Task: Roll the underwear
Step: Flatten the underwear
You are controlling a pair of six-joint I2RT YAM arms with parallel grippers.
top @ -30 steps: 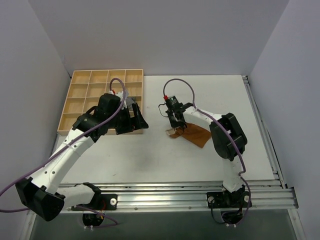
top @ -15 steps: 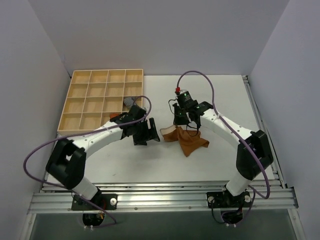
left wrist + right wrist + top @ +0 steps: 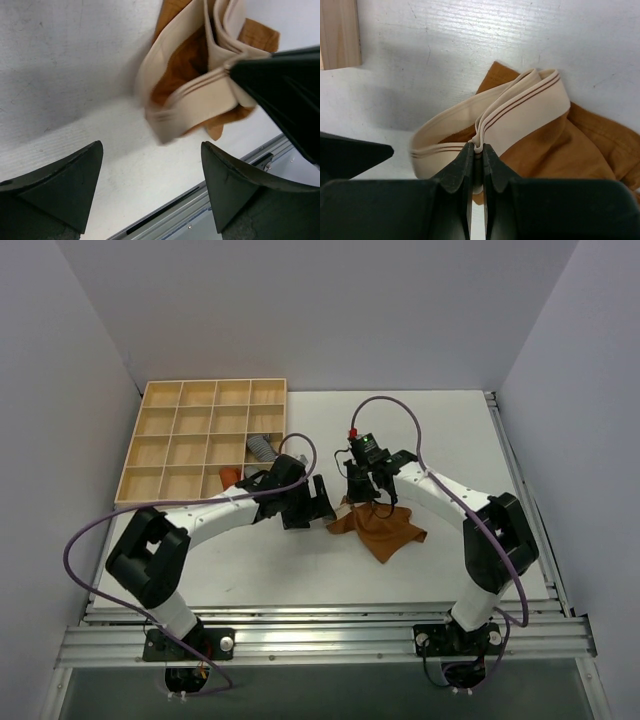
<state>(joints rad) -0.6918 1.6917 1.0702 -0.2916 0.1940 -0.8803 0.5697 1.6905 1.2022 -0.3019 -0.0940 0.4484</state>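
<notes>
The underwear is caramel-brown with a pale beige waistband and lies bunched at the table's middle. My right gripper is shut on a pinched fold of that waistband, holding the band up as an open loop. My left gripper is open just to the left of the garment, close to it and holding nothing. In the left wrist view the band hangs beyond the gap of my left gripper, with the right gripper's dark finger beside it.
A wooden compartment tray stands at the back left; its corner shows in the right wrist view. A grey rolled cloth and an orange rolled cloth lie in its right-hand compartments. Metal rails run along the near edge.
My left arm has swung from the tray to the underwear's left side, jaws staying open. The right gripper, still shut on the waistband, shifted the garment slightly.
</notes>
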